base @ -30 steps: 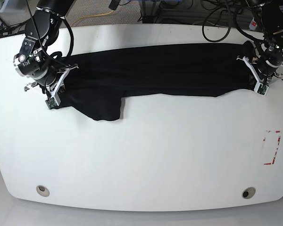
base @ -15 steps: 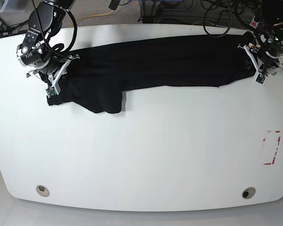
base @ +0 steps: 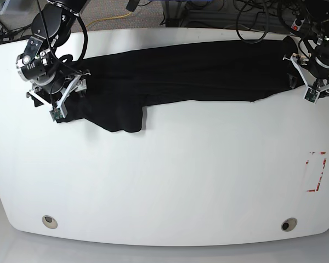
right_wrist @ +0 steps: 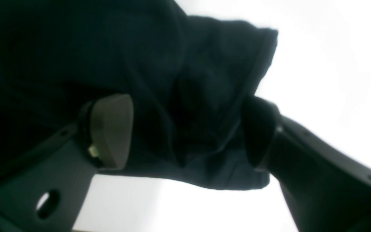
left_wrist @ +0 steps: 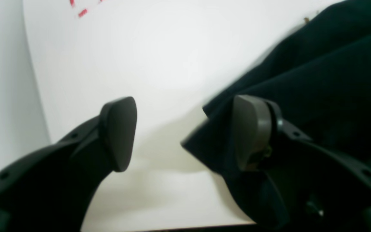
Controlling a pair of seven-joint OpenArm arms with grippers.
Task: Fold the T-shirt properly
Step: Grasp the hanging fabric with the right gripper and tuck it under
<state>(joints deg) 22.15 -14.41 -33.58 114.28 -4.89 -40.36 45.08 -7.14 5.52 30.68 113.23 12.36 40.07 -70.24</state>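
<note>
The black T-shirt [base: 192, 74] lies as a long folded band across the far part of the white table [base: 170, 181], with a sleeve flap [base: 123, 120] hanging toward me at its left. My right gripper [base: 59, 97] hovers over the band's left end, open. In the right wrist view that gripper [right_wrist: 185, 132] has bunched cloth [right_wrist: 204, 96] lying under its spread fingers. Over the band's right end my left gripper [base: 313, 82] is open. In the left wrist view the left gripper [left_wrist: 185, 133] shows the shirt's corner [left_wrist: 301, 80] beside its right pad [left_wrist: 251, 132].
A red tape rectangle [base: 316, 171] marks the table near its right edge, and its red bits [left_wrist: 82, 13] show in the left wrist view. Two round holes [base: 50, 221] [base: 288, 224] sit near the front edge. Cables [base: 252, 22] lie beyond the far edge.
Both grippers have gone from shut on the shirt's ends to open, letting the cloth go. The band has shifted toward the far edge, and both arms have drawn slightly outward.
</note>
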